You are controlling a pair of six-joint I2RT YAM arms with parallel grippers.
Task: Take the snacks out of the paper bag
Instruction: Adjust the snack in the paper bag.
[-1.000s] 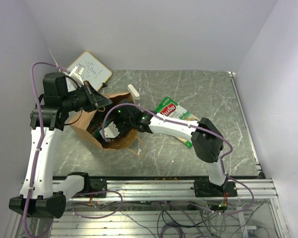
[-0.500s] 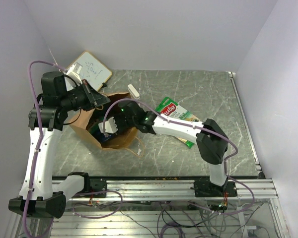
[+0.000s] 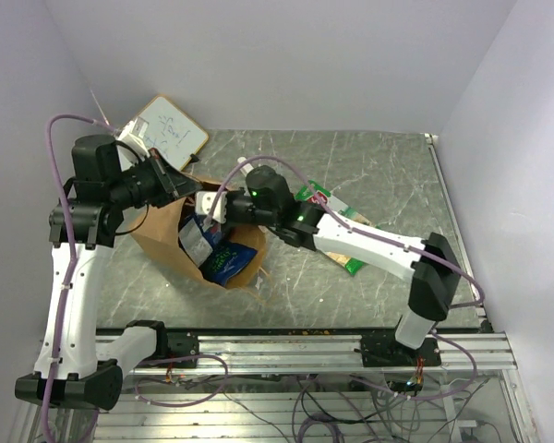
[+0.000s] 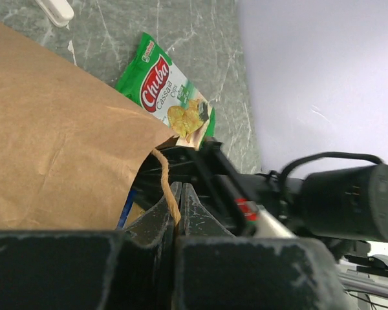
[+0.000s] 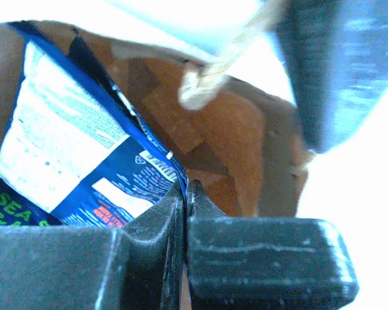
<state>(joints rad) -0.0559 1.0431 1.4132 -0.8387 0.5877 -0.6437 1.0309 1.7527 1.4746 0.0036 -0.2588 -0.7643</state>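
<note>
Right end effector [image 5: 184, 194] pinches blue packet [image 5: 84, 161], half inside paper bag [image 3: 159, 233].

L gripper [image 4: 177, 200] & R gripper [image 5: 185, 197] both pinched shut, R arm stretched across toward L side.

Top: high, near edge, looking down on bench [image 3: 379, 166] | left wrist: close beside paper bag [image 4: 52, 129] | right wrist: inside it | bag shared

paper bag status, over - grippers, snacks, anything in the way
Left gripper shut on paper bag handle. Right gripper shut on blue packet at bag mouth. Green packet out on table. Nothing in the way.
</note>
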